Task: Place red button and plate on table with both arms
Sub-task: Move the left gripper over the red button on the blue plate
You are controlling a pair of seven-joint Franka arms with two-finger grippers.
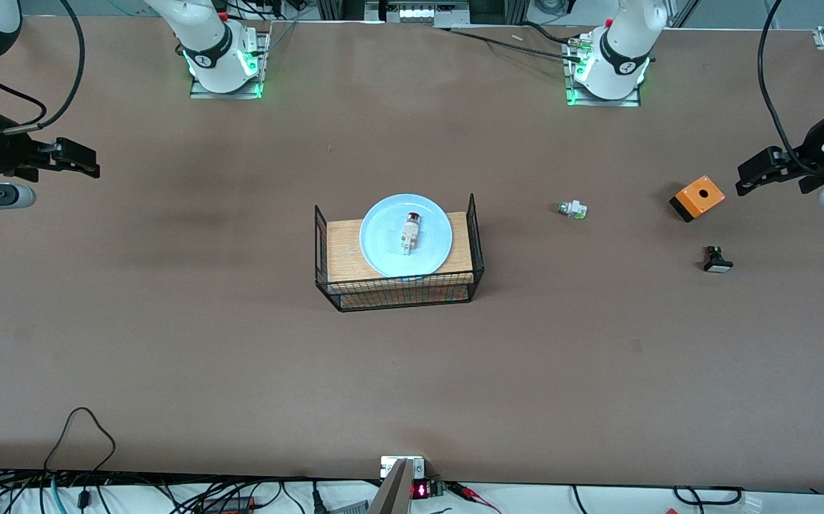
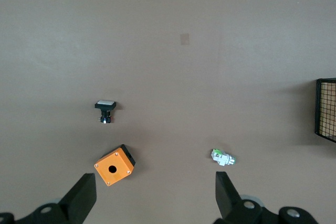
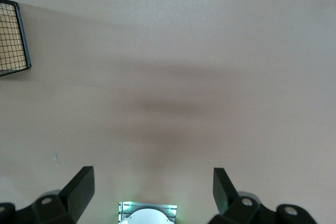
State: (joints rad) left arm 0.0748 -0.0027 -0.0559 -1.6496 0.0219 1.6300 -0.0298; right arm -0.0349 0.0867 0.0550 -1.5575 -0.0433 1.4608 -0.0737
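Observation:
The light blue plate lies on the wooden board on top of the black wire rack at the middle of the brown table. The red button lies on the plate with its dark red cap pointing toward the arms' bases. My left gripper is open and empty over the table at the left arm's end, beside the orange box; in the left wrist view its jaws stand wide apart. My right gripper is open and empty over bare table at the right arm's end; it also shows in the right wrist view.
An orange box, a black button with a white cap and a white piece with a silver-green end lie on the table toward the left arm's end. A corner of the rack shows in each wrist view.

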